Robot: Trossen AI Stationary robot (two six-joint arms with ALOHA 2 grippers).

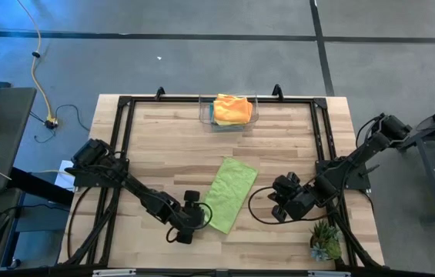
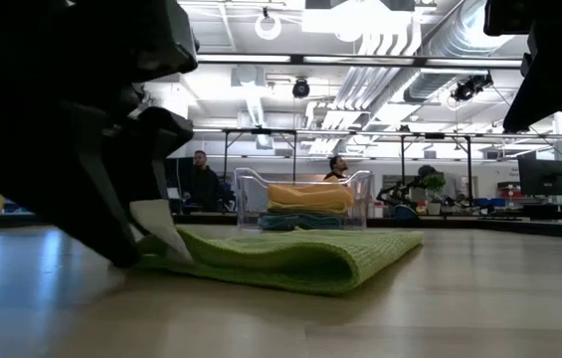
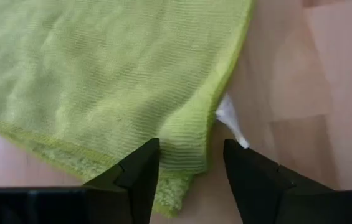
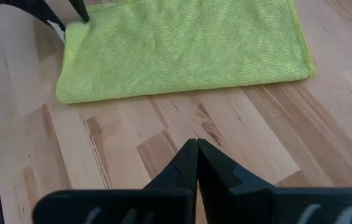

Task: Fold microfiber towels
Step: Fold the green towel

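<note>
A lime green towel [image 1: 230, 192] lies folded over on the wooden table, its rounded fold [image 2: 345, 276] toward the near side. My left gripper [image 3: 191, 146] is open, low at the towel's near left corner [image 3: 185, 165], where a white label [image 3: 230, 118] sticks out; its fingers stand on either side of that corner. My right gripper [image 4: 195, 144] is shut, hanging above bare table to the right of the towel [image 4: 182, 53]. Orange and blue towels [image 1: 232, 108] are piled in a clear bin [image 1: 205, 115] at the far edge. My left gripper slants down from the table's left over the towel's near left corner [image 3: 185, 165]. One fingertip [image 3: 147, 155] shows over the cloth's edge, but I cannot tell whether it touches. The towel lies flat on the table, slack.
A small green spiky plant [image 1: 325, 240] stands at the near right corner, close to my right arm. A black frame [image 1: 125, 104] runs along the table's edges. Bare wood lies between the towel and the bin. People show in the room beyond the table.
</note>
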